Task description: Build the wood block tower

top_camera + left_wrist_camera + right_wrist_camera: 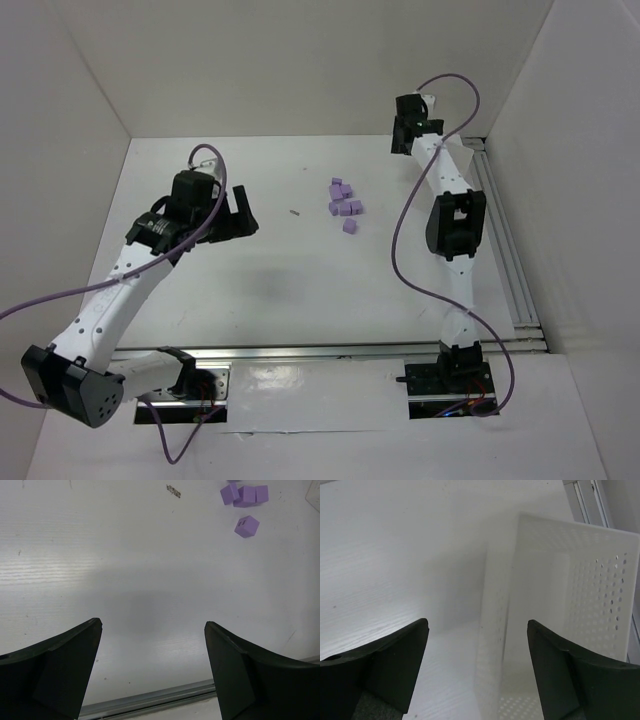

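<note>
I see no tower yet. The wood blocks (pixel 345 205) lie in a little loose bunch on the white desk (pixel 250 290), past the middle and a bit toward my right arm. One block (pixel 246 526) sits by itself, just beside the others. Some in the bunch touch each other. I cannot tell if any block sits on top of another, but nothing stands up tall like a column.

My left fingers (pixel 238 215) are spread wide apart, and nothing is between them. They hang above bare desk, and the blocks are well off to their right side. A tiny dark speck (pixel 173 490) lies on the desk between them and the blocks.

My right fingers (pixel 410 120) are spread wide too, and they hold nothing. They are far back near the wall, over a white tray (pixel 600 580) with little holes in its sides. I see no block in the part of the tray that shows.

So I think almost all the work is left. I have to pick a block for the bottom, then put the others on top, one by one.
</note>
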`<state>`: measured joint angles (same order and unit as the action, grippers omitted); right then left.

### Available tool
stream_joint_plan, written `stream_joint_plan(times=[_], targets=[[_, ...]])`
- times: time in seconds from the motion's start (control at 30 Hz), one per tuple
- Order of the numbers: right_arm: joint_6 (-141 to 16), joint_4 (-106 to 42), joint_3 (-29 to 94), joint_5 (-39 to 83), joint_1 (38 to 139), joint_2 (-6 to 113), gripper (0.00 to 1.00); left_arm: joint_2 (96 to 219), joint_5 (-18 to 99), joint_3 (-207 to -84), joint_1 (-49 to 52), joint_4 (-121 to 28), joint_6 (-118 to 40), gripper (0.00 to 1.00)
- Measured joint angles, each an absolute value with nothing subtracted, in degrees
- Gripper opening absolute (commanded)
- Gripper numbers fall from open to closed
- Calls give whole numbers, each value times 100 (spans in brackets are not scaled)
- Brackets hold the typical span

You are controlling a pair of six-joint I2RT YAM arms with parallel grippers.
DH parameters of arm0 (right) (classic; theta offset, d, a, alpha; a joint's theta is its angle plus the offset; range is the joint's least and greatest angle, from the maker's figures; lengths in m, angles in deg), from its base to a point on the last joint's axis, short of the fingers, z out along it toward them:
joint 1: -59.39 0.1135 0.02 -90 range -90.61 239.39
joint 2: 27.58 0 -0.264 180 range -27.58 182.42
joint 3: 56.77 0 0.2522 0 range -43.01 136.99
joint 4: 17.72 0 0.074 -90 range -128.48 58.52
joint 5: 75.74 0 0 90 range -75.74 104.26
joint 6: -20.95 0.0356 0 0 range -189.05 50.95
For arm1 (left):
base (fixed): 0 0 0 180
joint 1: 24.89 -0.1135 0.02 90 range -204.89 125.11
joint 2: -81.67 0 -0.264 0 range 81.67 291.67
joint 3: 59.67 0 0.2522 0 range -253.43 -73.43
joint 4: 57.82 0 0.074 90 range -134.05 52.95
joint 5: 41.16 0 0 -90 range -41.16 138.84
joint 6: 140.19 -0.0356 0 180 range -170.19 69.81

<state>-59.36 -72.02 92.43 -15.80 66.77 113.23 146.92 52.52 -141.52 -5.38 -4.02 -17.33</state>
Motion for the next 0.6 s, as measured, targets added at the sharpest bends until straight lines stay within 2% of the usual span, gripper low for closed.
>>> stream_joint_plan(times=[0.1, 0.23, 0.3, 0.4, 0.5, 0.6], targets=[[-5929, -7215, 9002, -1361, 6806, 10873, 87, 14885, 5145, -14157, -538, -444, -1796, 97], [-5908, -7001, 7909, -988, 7241, 9544, 87, 15073, 5110, -14157, -538, -457, -1866, 97], [-5873, -6824, 7385, -675, 7547, 8838, 80, 15077, 5158, -14157, -538, -464, -1877, 97], [-5691, -6360, 6559, -194, 8047, 7981, 58, 15077, 5248, -14159, -571, -459, -1903, 97], [-5409, -5672, 5354, 276, 8364, 7444, 58, 15077, 5377, -14159, -597, -455, -1980, 97], [-5108, -5403, 4353, 597, 8445, 7435, 60, 15079, 5454, -14159, -602, -448, -1999, 97]])
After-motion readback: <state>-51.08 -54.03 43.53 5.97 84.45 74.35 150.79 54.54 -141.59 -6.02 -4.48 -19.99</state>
